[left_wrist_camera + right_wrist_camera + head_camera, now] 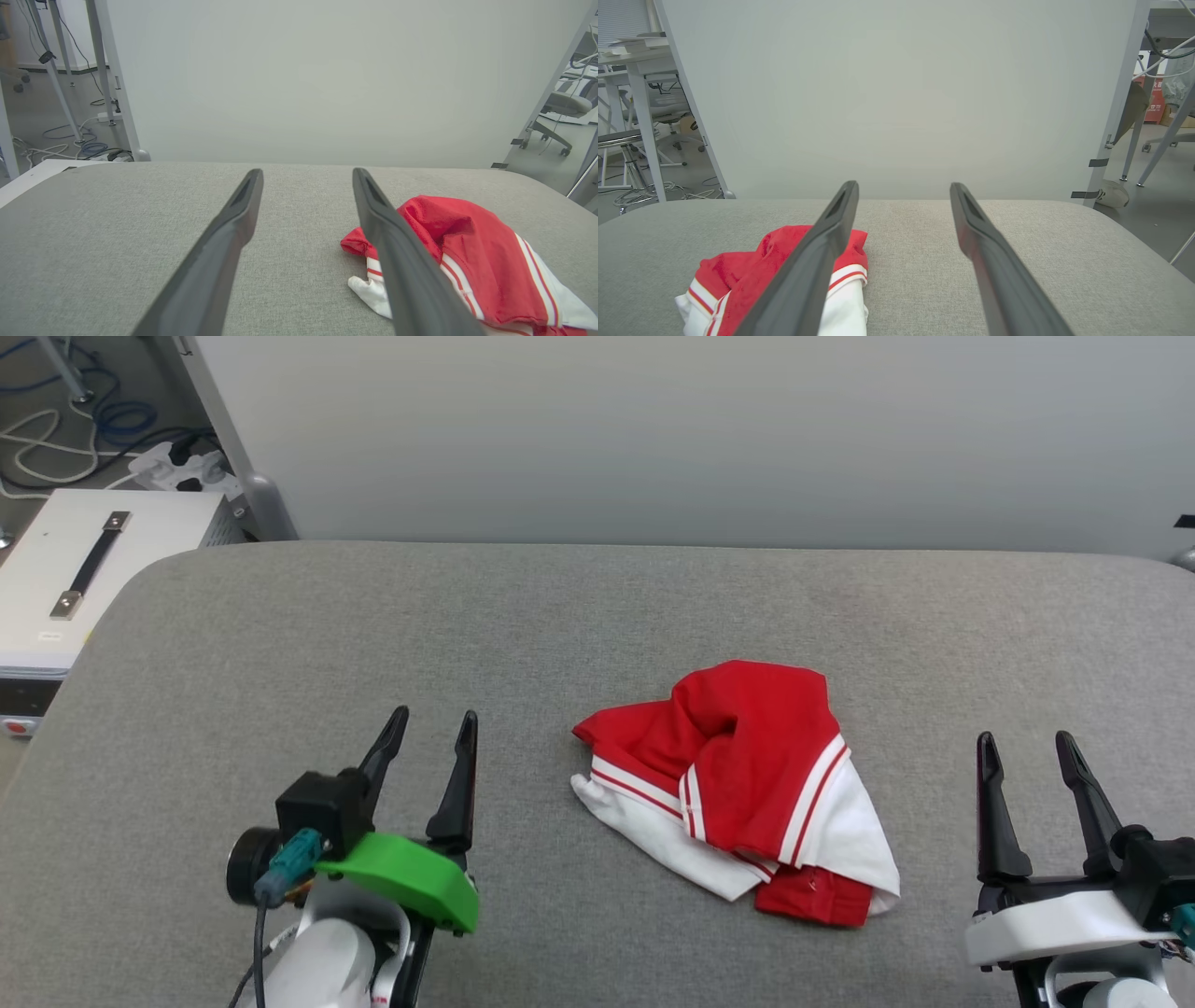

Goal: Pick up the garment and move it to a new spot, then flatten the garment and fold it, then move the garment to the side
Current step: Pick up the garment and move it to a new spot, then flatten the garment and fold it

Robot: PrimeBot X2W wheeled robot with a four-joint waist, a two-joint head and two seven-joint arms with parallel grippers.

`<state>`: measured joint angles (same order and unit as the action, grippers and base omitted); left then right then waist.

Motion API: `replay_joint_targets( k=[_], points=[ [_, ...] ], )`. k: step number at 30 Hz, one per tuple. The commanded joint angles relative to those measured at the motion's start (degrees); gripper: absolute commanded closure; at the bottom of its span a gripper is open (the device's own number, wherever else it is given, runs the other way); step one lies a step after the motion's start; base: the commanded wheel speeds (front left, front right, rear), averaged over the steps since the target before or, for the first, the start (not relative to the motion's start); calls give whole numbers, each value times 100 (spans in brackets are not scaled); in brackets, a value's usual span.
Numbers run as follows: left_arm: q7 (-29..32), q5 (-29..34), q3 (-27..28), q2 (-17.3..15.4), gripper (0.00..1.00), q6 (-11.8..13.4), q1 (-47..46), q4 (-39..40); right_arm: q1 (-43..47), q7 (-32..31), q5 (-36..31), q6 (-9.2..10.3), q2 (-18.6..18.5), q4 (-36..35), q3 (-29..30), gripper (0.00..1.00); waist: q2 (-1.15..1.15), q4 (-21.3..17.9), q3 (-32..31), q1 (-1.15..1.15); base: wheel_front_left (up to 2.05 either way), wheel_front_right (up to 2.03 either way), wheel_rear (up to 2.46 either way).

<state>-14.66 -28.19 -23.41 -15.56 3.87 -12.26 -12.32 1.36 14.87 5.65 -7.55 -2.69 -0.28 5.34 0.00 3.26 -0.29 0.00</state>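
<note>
Plainly, the garment [738,784] lay crumpled on the grey table [280,644], between the two grippers and touching neither. The left gripper [435,714] stood to the garment's left and the right gripper [1024,737] to its right, perhaps slightly nearer. The heap's long axis ran from its far left to its near right. Both pincers were spread wide, holding and touching nothing.

Probably lab: floor cables [110,425], office chair [563,103], desk [630,60].
</note>
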Motion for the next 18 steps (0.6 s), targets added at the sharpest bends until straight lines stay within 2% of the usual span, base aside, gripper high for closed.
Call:
replay_joint_targets(
  k=[1, 4, 9, 18],
  points=[
    [-33, 137, 146, 100, 0, 18, 240, 127, 91, 13, 3, 6, -19, -46, -18, 0, 0, 51, -46, 0, 0, 0, 0],
    [-33, 396, 524, 298, 0, -40, 660, 399, 129, 13, -14, 6, -19, -90, -41, 0, 0, 48, -48, 0, 0, 0, 0],
    [-33, 806, 1024, 647, 0, -284, 1128, 640, 174, 13, -31, 6, -19, -118, -63, 0, 0, 9, -16, 0, 0, 0, 0],
    [-33, 1252, 1453, 1086, 0, -695, 1232, 558, 167, 13, -37, 6, -19, -121, -99, 0, 0, -78, 68, 0, 0, 0, 0]
  ],
)
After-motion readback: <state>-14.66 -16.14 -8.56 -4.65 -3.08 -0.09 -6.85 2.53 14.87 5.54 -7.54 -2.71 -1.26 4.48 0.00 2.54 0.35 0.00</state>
